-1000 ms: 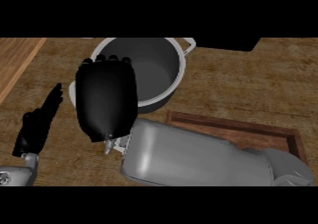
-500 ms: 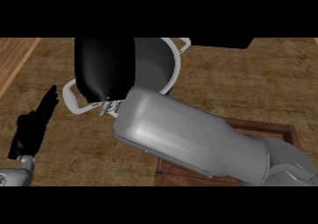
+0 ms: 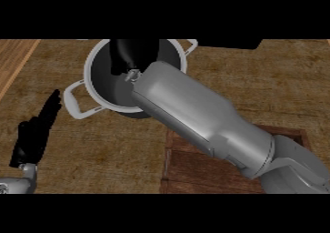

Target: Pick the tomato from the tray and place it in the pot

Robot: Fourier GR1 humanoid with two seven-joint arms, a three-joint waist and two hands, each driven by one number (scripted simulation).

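Note:
The grey pot [image 3: 95, 68] with two loop handles stands at the top middle of the counter. My right hand [image 3: 133, 51] reaches over its rim and into its mouth, seen from the back, and its grey forearm [image 3: 194, 113] crosses from the lower right. No tomato shows; whatever the hand carries is hidden. The brown wooden tray [image 3: 194, 170] lies at the lower right, mostly under the forearm. My left hand [image 3: 36, 132] rests edge-on at the lower left, fingers straight, holding nothing.
A dark object [image 3: 234, 43] sits at the top edge right of the pot. A lighter wooden strip [image 3: 9, 63] runs along the counter's far left. Bare counter [image 3: 100, 150] lies between the left hand and the tray.
My right hand has travelled up and to the right, from beside the pot's left rim to inside its mouth. The view has barely shifted, so the pot and tray sit about where they were. The left hand stays put.

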